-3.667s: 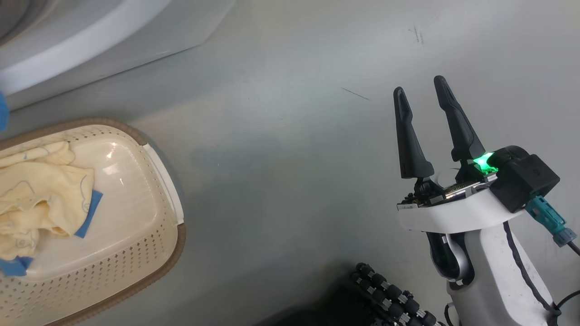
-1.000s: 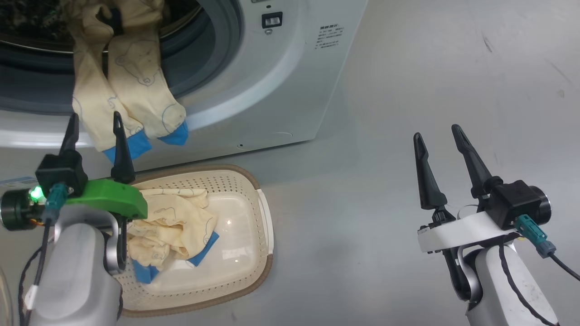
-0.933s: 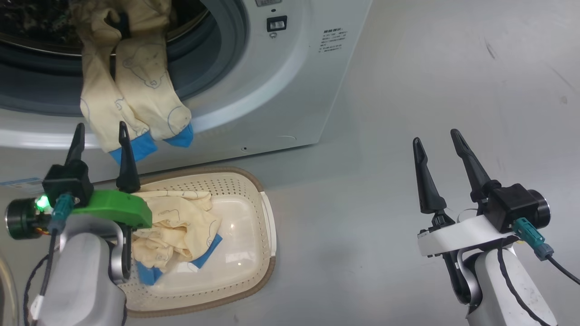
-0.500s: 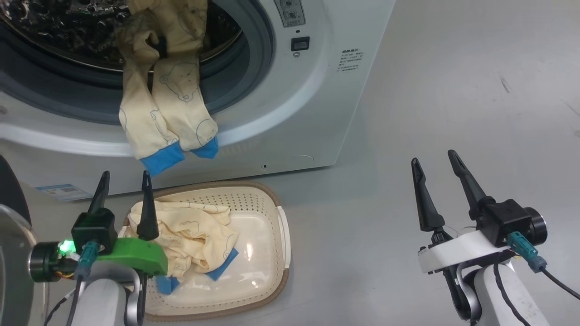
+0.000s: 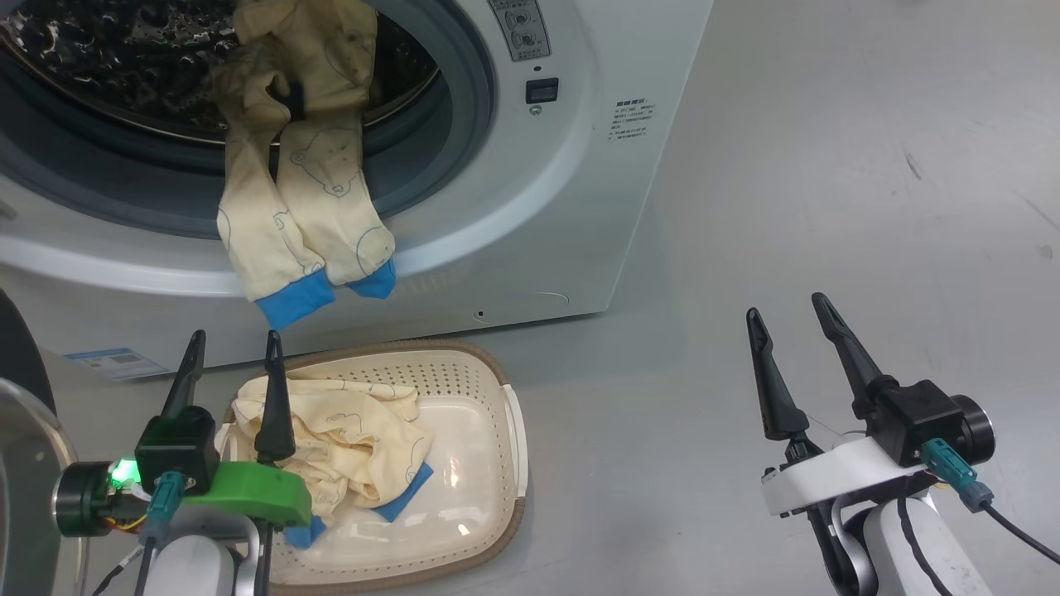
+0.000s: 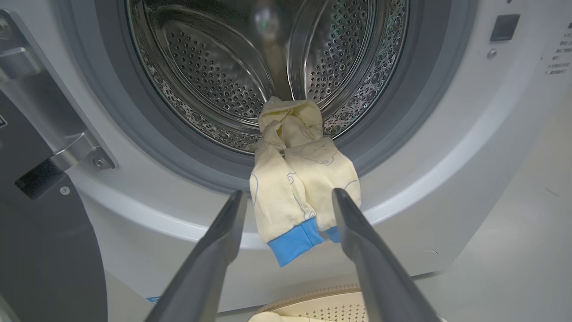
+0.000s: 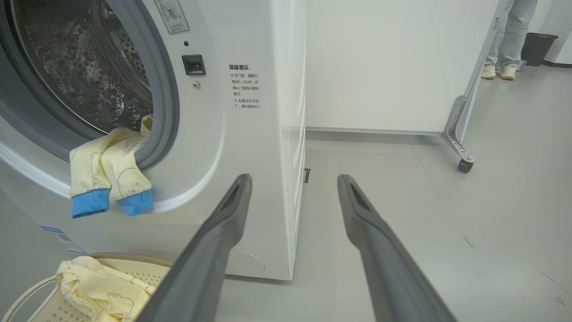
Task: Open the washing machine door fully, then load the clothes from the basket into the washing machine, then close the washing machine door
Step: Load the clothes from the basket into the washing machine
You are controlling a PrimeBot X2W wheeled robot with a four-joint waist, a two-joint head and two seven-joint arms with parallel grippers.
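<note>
Seen from the head view, the washing machine (image 5: pixel 538 207) stands with its mouth open. One of the clothes (image 5: pixel 306 199) hangs out over the grey gasket (image 5: pixel 439 141), its top end inside the steel drum (image 5: pixel 108 58) and its two blue cuffs dangling down the machine's white front. The basket (image 5: pixel 515 430) sits on the floor (image 5: pixel 828 165) just in front of the machine, below those cuffs, with more yellow and blue cloth heaped in the half nearer the hinge side. The washing machine door (image 5: pixel 21 447) is swung out on that same side. The left gripper (image 5: pixel 234 338) hovers over the basket's hinge-side end, fingers aimed at the machine's front and spread wide with nothing between them. The cuffs hang just past the tips, apart from them. The right gripper (image 5: pixel 784 306) is well clear of the machine's far corner, over bare floor, equally wide and empty. In the left wrist view the two fingers frame the hanging garment: its cuffs show in the gap between them but further off, against the machine's front, touching neither finger. In the right wrist view the fingers point at the machine's front corner. The garment hangs off to the drum side of them, and the basket lies at the machine's foot. Past the machine's side panel stand a white partition (image 7: pixel 456 120) on a castor, a person (image 7: pixel 509 40) and a dark bin (image 7: pixel 538 47).
</note>
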